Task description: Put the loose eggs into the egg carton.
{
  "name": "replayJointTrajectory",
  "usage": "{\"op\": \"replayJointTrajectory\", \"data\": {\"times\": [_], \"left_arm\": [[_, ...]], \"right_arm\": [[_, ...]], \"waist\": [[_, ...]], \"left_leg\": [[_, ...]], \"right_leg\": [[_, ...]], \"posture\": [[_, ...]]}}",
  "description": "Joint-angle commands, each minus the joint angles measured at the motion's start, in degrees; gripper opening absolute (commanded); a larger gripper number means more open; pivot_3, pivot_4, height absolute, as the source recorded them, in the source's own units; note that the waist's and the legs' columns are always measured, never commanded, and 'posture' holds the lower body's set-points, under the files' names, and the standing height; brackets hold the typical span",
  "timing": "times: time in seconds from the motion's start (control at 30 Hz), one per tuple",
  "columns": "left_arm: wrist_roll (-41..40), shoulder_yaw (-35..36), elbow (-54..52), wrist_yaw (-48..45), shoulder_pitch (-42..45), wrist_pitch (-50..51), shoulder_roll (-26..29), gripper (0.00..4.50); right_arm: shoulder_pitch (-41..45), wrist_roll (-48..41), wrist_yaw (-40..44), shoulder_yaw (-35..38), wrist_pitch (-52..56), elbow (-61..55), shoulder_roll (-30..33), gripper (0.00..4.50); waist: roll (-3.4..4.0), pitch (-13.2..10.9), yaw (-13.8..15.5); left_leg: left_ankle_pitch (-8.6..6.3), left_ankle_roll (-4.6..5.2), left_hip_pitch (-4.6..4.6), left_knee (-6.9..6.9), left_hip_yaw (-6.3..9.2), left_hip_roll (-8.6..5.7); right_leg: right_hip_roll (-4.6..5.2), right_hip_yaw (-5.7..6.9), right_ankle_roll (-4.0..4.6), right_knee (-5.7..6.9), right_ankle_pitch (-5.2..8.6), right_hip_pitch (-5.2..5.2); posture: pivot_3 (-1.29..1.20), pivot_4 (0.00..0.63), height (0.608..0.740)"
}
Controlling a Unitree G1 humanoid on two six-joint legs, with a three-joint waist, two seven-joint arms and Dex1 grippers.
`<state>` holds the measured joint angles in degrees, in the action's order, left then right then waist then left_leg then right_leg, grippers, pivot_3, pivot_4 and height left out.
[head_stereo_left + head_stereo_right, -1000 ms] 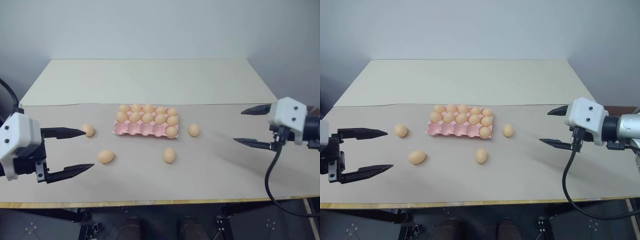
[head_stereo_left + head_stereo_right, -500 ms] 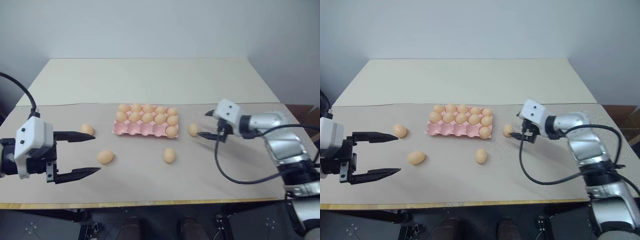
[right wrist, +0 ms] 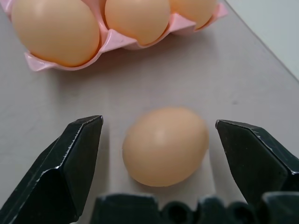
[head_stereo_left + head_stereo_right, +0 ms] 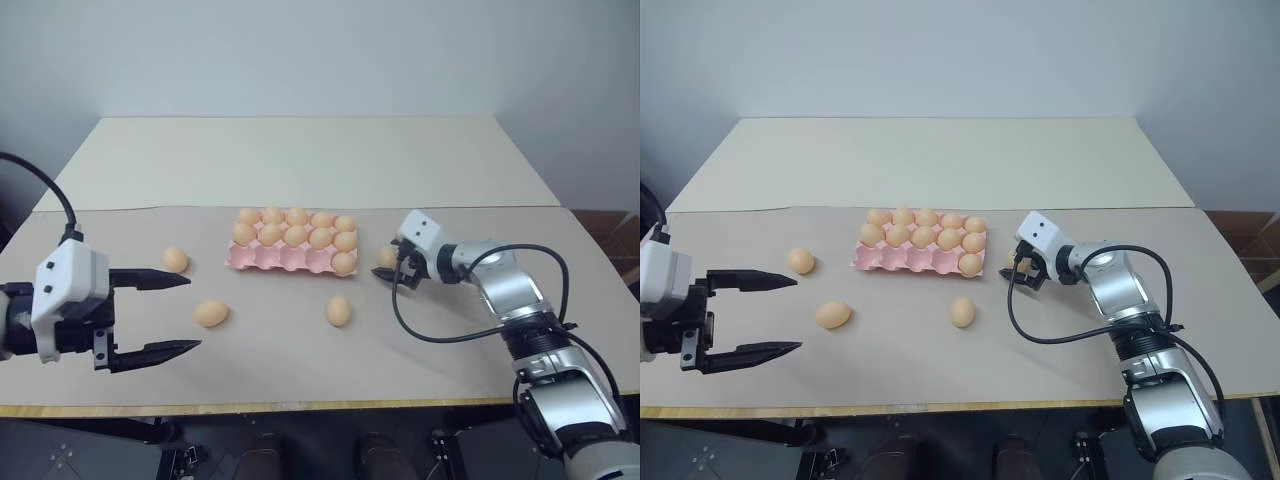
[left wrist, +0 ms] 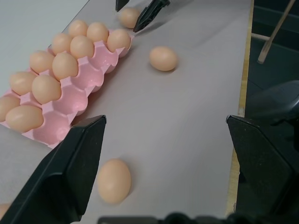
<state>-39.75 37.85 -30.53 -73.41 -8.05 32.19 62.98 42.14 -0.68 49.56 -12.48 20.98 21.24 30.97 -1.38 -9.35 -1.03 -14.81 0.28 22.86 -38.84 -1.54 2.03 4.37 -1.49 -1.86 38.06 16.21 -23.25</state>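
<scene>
With the egg sitting between its parted fingers, untouched, we're bracketing it with the right gripper for the carton; the left gripper is hanging wide, empty.

The far half of the table lies bare behind the egg carton. The carton's near row keeps four empty cups, reachable from above and from the front. Bare paper is seen between the carton and the loose eggs: one to its left, one near the left gripper, one in front of its right end. The egg beside the carton's right end is flanked by the right gripper, whose fingers stand apart from it on both sides. The strip between that egg and the carton is narrow.
</scene>
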Motion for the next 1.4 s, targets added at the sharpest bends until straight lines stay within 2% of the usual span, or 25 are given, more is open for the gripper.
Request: {"op": "replayJointTrajectory", "data": {"times": [0.03, 0.13, 0.17, 0.33, 0.43, 0.63, 0.77, 1.03, 1.13, 1.23, 1.27, 1.4], "left_arm": [[0.46, 1.79, -0.24, -0.45, -0.27, -1.24, 0.08, 4.5], [0.61, 2.31, -0.24, -0.6, -0.66, -1.11, 0.05, 4.5], [0.69, 2.54, -0.15, -0.69, -0.85, -1.11, 0.06, 4.5], [3.02, 3.56, 1.27, -1.68, -3.24, -1.56, 0.11, 4.5], [7.1, 4.51, 2.66, -3.35, -7.13, -3.41, 0.41, 4.5], [10.59, 5.84, 4.09, -4.53, -10.34, -5.06, 0.26, 4.5], [10.27, 5.76, 3.53, -4.15, -10.28, -4.78, -0.5, 4.5], [10.41, 6.22, 2.89, -3.99, -10.82, -5.14, -1.16, 4.5], [10.34, 6.27, 2.71, -3.92, -10.72, -5.15, -1.29, 4.5], [10.25, 6.18, 2.45, -3.75, -10.63, -5.04, -1.33, 4.5], [10.16, 6.12, 2.36, -3.69, -10.58, -4.96, -1.33, 4.5], [9.96, 5.71, 2.22, -3.39, -10.23, -4.98, -1.34, 4.5]], "right_arm": [[1.77, 0.55, -0.13, 0.69, -0.88, 0.55, -0.08, 3.54], [1.41, 1.4, -0.88, 0.59, -1.78, 0.39, -0.15, 2.52], [1.18, 1.75, -1.3, 0.61, -2.03, -0.16, -0.07, 2.4], [0.39, 2.42, -0.96, 1.07, -1.48, -4.85, 1.25, 2.4], [0.79, 1.84, -1.13, 1.88, -0.63, -10.34, 1.56, 2.4], [4.75, -2.17, -3.24, 2.27, 6.4, -19.62, -5.4, 2.4], [4.56, -0.22, -6.0, -0.61, 4.2, -17.76, -10.47, 2.4], [3.78, 1.14, -8.02, -3.79, -1.42, -12.95, -15.51, 2.4], [4.29, 1.99, -8.44, -4.5, -4.48, -10.6, -16.24, 3.27], [4.37, 3.67, -10.72, -4.81, -7.05, -9.36, -17.19, 4.34], [4.34, 4.24, -11.22, -4.97, -7.78, -9.05, -17.27, 4.47], [3.85, 4.33, -11.4, -4.3, -8.3, -9.65, -17.13, 4.47]], "waist": [[0.0, 0.0, 0.01], [0.0, 0.0, -0.01], [0.0, 0.0, -0.02], [0.02, -0.01, -0.02], [0.03, -0.02, -0.16], [0.03, -0.01, -0.63], [0.01, -0.01, -0.62], [0.01, -0.01, -0.86], [0.01, -0.01, -1.21], [0.01, -0.01, -1.42], [0.01, -0.01, -1.45], [0.01, -0.01, -1.48]], "left_leg": [[0.0, 0.0, 0.0, 0.0, 0.0, 0.0], [0.0, 0.0, 0.0, 0.0, 0.01, 0.0], [0.0, 0.0, -0.01, 0.0, 0.01, 0.01], [0.0, 0.0, -0.01, 0.02, 0.01, 0.01], [0.0, 0.0, -0.01, 0.04, 0.01, 0.01], [0.0, 0.0, -0.04, 0.07, 0.01, 0.05], [-0.01, -0.01, -0.03, 0.08, 0.04, 0.04], [0.0, -0.01, 0.01, 0.07, 0.06, 0.01], [0.0, -0.02, -0.01, 0.07, 0.06, 0.01], [0.0, -0.02, -0.01, 0.09, 0.07, 0.02], [0.0, -0.01, -0.01, 0.1, 0.07, 0.02], [0.0, -0.02, 0.0, 0.11, 0.08, 0.03]], "right_leg": [[0.0, 0.0, 0.0, 0.0, 0.0, 0.0], [0.0, 0.0, 0.0, 0.0, 0.0, 0.0], [0.0, 0.0, 0.0, 0.0, 0.0, 0.0], [0.0, 0.0, 0.0, 0.0, 0.0, 0.0], [-0.01, 0.0, 0.0, -0.01, 0.0, -0.02], [-0.05, -0.02, 0.02, 0.04, -0.01, -0.05], [-0.01, 0.01, 0.02, 0.01, -0.01, -0.02], [0.03, 0.05, 0.02, 0.02, -0.01, -0.04], [0.03, 0.04, 0.02, 0.03, -0.01, -0.04], [0.03, 0.04, 0.02, 0.03, -0.01, -0.04], [0.02, 0.04, 0.02, 0.02, -0.01, -0.04], [0.03, 0.04, 0.02, 0.02, -0.01, -0.07]], "posture": [[0.0, 0.15, 0.74], [0.0, 0.15, 0.74], [0.0, 0.15, 0.74], [0.0, 0.15, 0.74], [0.0, 0.15, 0.74], [0.0, 0.15, 0.74], [0.0, 0.15, 0.74], [0.0, 0.15, 0.74], [0.0, 0.15, 0.74], [0.0, 0.15, 0.74], [0.0, 0.15, 0.74], [0.0, 0.15, 0.74]]}}
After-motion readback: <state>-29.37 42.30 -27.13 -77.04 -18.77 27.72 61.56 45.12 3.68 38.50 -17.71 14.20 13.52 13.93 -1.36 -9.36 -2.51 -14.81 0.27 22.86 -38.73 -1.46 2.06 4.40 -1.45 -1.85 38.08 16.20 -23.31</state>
